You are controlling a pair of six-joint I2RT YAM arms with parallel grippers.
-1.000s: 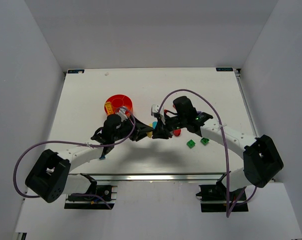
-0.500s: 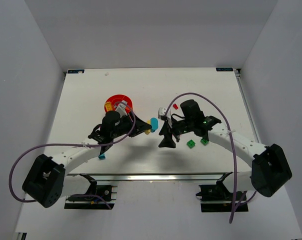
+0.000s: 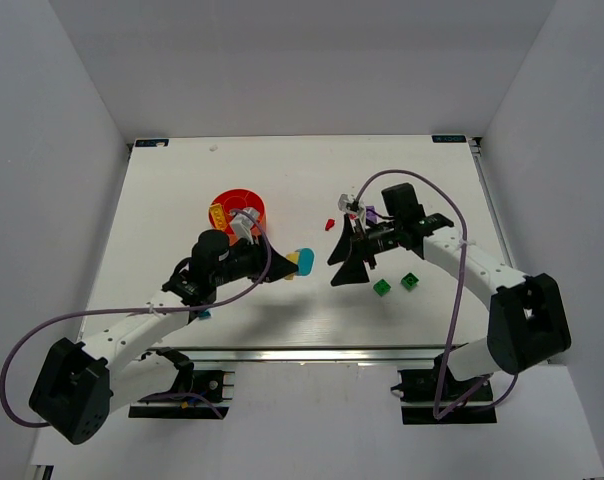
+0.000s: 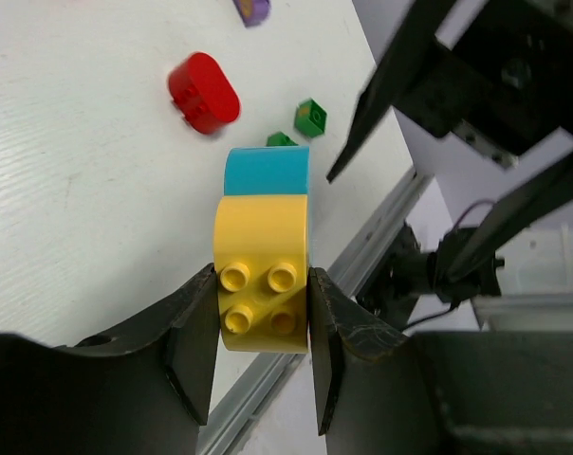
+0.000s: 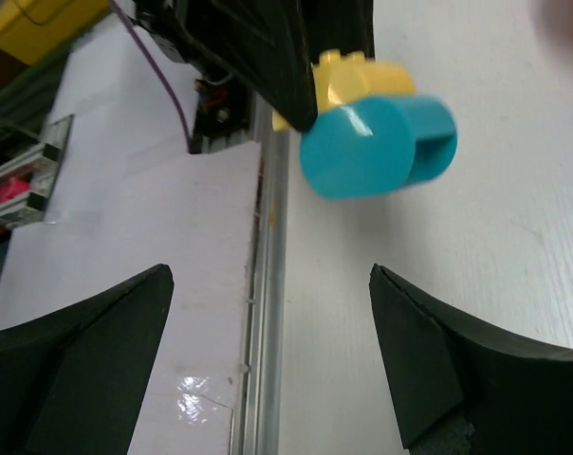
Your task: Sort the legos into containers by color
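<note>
My left gripper (image 3: 285, 265) is shut on a yellow brick (image 4: 263, 284) that has a teal rounded piece (image 4: 266, 172) stuck to its far end, held above the table. My right gripper (image 3: 347, 262) hangs just to the right of that pair, open wide and empty, facing the teal piece (image 5: 377, 147). On the table lie a red rounded piece (image 3: 329, 224), a purple piece (image 3: 369, 212) and two green bricks (image 3: 381, 287) (image 3: 410, 281). The orange dish (image 3: 252, 200) sits behind my left arm with a yellow piece (image 3: 219, 214) in it.
A small teal piece (image 3: 203, 314) lies beside my left forearm near the table's front edge. A metal rail (image 5: 272, 313) runs along that edge. Purple cables loop off both arms.
My right gripper has opened wide and drawn back to the right, away from the yellow and teal pair. My left gripper keeps hold of that pair, and the arm has pulled back a little.
</note>
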